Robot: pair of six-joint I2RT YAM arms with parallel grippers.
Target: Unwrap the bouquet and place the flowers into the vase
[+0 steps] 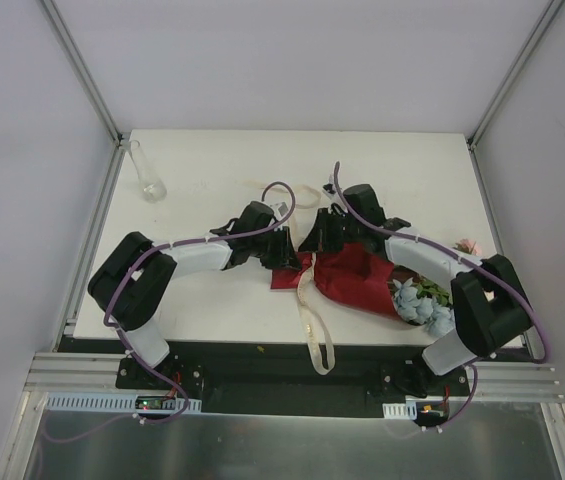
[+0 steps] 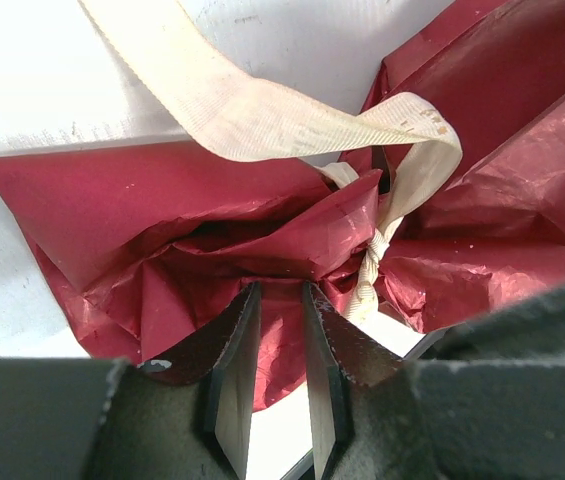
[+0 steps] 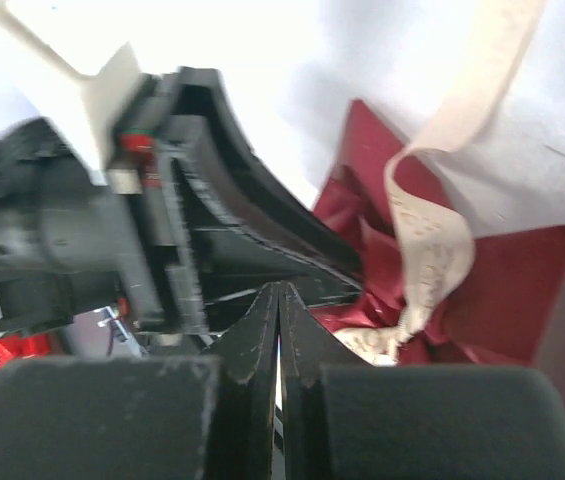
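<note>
1. Top external view: the bouquet (image 1: 362,280) lies on its side on the bench (image 1: 212,300). Its tied narrow end is directly under the left gripper (image 1: 284,250) and the right gripper (image 1: 314,238), which meet almost tip to tip. The flowers (image 1: 422,300), pale blue and cream among green leaves, spill from the wide end well behind the right gripper. The clear vase (image 1: 148,172) stands well apart, beyond the left gripper. With its slim neck it looks fragile and easy to tip.

2. Left wrist view: the left gripper's jaws stand a narrow gap apart, with the crumpled dark red wrapping paper (image 2: 142,210) right at their tips. I cannot tell whether they pinch a fold of it. The paper looks thin, light and crinkly, so it would likely tear or slip rather than carry the bundle. The flat cream ribbon (image 2: 262,115) loops ahead of the tips, and its knot (image 2: 367,270) sits just right of them.

3. Right wrist view: the right gripper's jaws are pressed together, with nothing seen between them. The knot lies just right of the tips. A free ribbon tail seems the best place to take hold, and later the soft flowers below their blooms.
</note>
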